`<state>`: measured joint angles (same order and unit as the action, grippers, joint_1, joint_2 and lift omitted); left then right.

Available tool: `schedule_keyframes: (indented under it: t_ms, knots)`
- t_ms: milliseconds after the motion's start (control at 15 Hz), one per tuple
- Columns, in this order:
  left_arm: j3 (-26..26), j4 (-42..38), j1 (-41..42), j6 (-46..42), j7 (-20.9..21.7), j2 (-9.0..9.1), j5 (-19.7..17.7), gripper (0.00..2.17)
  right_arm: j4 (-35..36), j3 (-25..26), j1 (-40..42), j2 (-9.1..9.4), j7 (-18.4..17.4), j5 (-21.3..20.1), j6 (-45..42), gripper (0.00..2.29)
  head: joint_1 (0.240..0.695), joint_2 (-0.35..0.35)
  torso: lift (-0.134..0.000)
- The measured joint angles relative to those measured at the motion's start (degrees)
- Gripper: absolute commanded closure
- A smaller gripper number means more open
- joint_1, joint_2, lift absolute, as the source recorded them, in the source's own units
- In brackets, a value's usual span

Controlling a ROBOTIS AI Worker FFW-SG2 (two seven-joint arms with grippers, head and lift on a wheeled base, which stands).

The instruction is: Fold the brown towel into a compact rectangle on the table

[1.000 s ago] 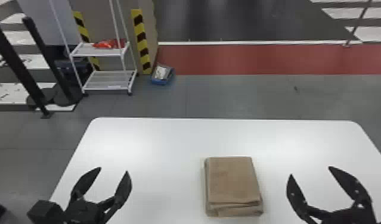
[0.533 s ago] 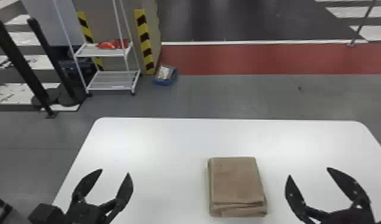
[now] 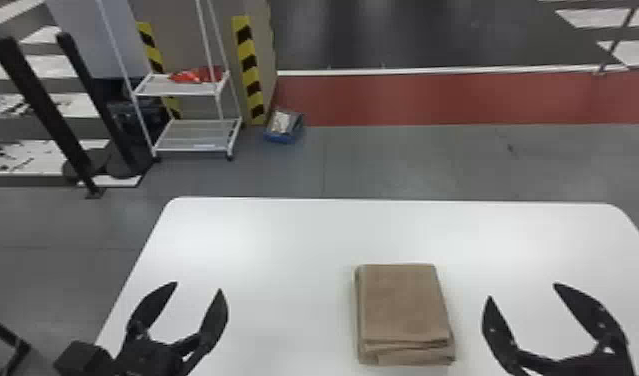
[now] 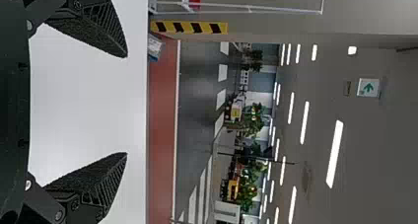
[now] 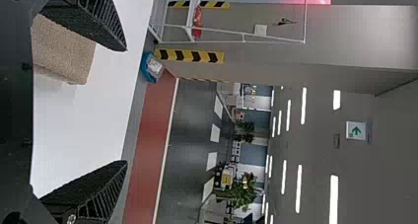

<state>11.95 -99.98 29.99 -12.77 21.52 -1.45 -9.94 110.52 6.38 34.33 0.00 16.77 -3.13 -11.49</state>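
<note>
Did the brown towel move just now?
No, the brown towel hasn't moved: it still lies in the same spot on the white table, judged against the table's far edge.

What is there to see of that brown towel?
The brown towel looks like soft, plain cloth, folded into a compact, roughly rectangular stack. Several layers show along the edge nearest the robot, slightly uneven. It lies flat on the white table, between the two open claws, nearer the right claw. Neither claw touches it.

head view looks down, wrist views ahead (table (image 3: 273, 240) shared)
</note>
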Motion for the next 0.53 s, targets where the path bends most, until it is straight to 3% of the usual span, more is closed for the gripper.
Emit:
schedule_keyframes:
  t_ms: [533]
  knots:
    - [-0.01, -0.54, 2.03, -3.63, -0.39, 0.49, -0.69, 0.19, -0.22, -1.29, 1.34, 0.00, -0.71, 0.05, -1.08, 0.07, 0.695, 0.104, 0.000]
